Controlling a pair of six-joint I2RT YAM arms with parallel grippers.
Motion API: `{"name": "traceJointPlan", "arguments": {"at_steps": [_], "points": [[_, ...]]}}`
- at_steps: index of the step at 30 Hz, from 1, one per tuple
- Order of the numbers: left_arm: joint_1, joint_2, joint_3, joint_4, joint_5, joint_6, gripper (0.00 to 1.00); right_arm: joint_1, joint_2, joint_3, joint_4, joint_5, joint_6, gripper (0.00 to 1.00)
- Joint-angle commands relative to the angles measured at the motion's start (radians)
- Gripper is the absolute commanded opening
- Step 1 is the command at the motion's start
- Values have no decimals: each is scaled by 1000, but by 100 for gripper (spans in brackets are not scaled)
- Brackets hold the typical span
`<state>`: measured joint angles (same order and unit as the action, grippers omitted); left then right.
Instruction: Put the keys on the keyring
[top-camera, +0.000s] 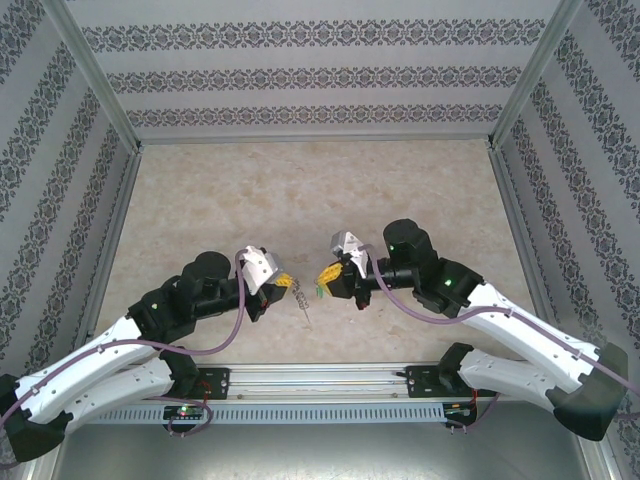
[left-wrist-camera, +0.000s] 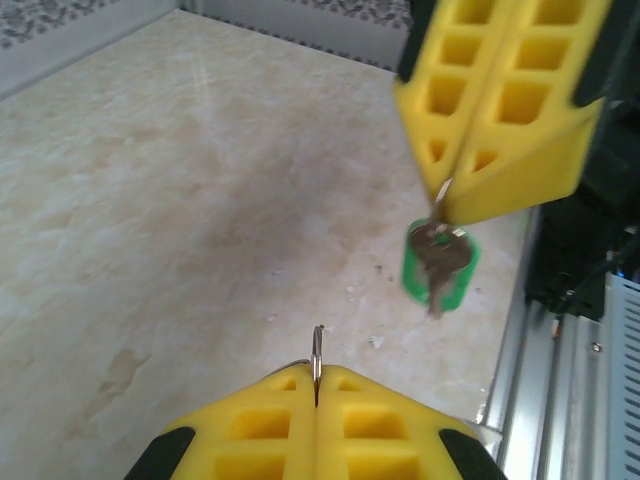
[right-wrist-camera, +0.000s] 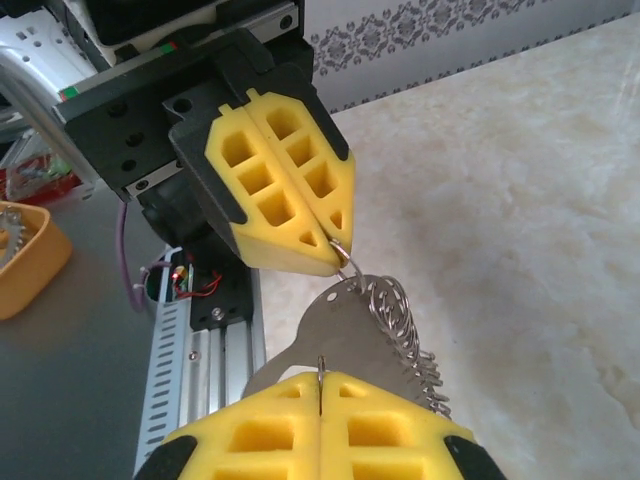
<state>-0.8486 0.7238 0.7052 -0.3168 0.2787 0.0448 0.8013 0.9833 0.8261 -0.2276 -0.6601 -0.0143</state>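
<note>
Gripping now: my left tool (top-camera: 283, 283) is pinching shut on the keyring (left-wrist-camera: 317, 352), which is showing edge-on as a thin sliver standing out of its tip. My right tool (top-camera: 328, 272) is clamping shut on a fine bit of metal, and the key (left-wrist-camera: 438, 266) is dangling from that.
Sitting where: both things are hanging in the air above the worktop (left-wrist-camera: 180, 200), toward its near edge. The keyring is on the left and the key on the right, and the two tools are facing tip to tip, just apart.
Key pointing: in the left wrist view its long axis is running close to upright. The green head is sitting just under my right tips and the narrow end is aiming down at the worktop, leaning slightly.
Keyring pointing: its thin edge is facing my left camera, and the chain (right-wrist-camera: 400, 320) is trailing off it toward the right tool.
Going wrong, slip: I am holding each piece by very little metal, so a sideways push is likely to twist one out.
Going wrong, miss: the key is hanging loose, so it may be swinging off line as I am closing the gap.
Going wrong, snag: the chain is crowding the meeting point and could be catching the key.
</note>
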Motion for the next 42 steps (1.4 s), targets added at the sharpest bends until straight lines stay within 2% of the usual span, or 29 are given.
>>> {"name": "traceJointPlan", "arguments": {"at_steps": [1,12,23,42], "points": [[10,-4,28,80,87,47,0,10,28,-2,17,-68,7,0],[-3,14,30,77,99,64,0,26,50,-3,114,-88,57,0],[-6,14,29,82,101,69,0,39,107,18,87,-99,42,0],[-12,6,29,77,103,73,0,38,109,28,122,-62,60,0]]}}
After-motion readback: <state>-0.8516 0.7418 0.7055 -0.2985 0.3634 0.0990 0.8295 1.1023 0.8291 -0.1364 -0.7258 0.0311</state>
